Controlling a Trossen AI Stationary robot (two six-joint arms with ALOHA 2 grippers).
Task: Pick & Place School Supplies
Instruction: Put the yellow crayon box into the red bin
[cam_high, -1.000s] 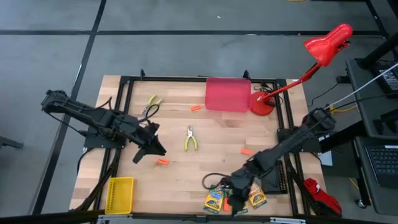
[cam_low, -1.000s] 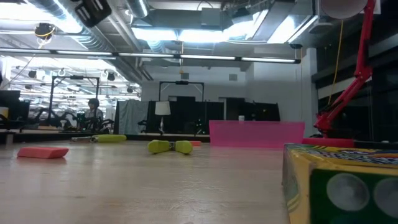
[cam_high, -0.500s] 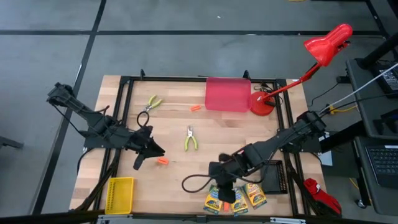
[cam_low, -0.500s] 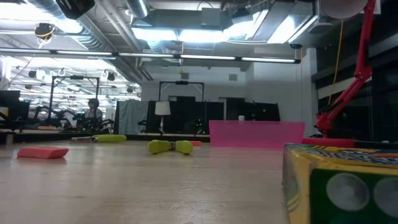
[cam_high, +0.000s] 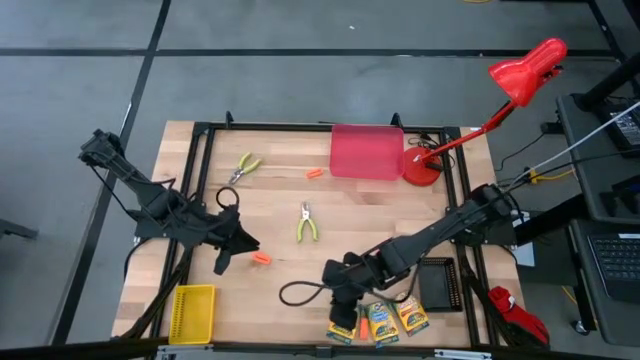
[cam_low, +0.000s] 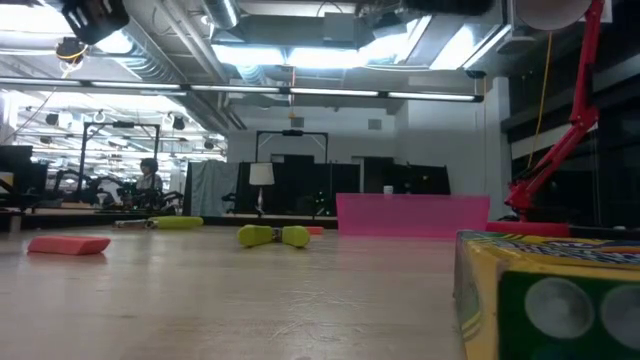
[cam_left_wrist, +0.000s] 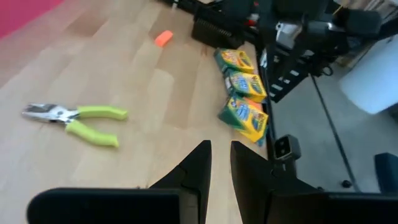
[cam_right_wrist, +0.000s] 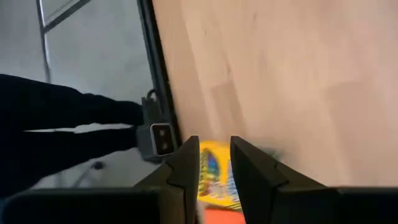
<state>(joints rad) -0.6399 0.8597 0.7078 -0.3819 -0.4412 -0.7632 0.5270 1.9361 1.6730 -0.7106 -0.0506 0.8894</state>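
Hovering: my right gripper (cam_high: 343, 318) hangs over the crayon boxes (cam_high: 380, 320), jaws a narrow gap apart, nothing between them.
Left jaws: my left gripper (cam_high: 222, 264) has jaws nearly together, empty.
Beside left jaws: 1 orange stick (cam_high: 261, 260) lies just next to them on the table (cam_high: 290, 200).
Crayon boxes: 3 in a row, the nearest directly under my right jaws.
Beyond: 1 pliers (cam_high: 307, 223) lies between both grippers; second pliers (cam_high: 243, 167) and 2 more orange sticks lie farther off.
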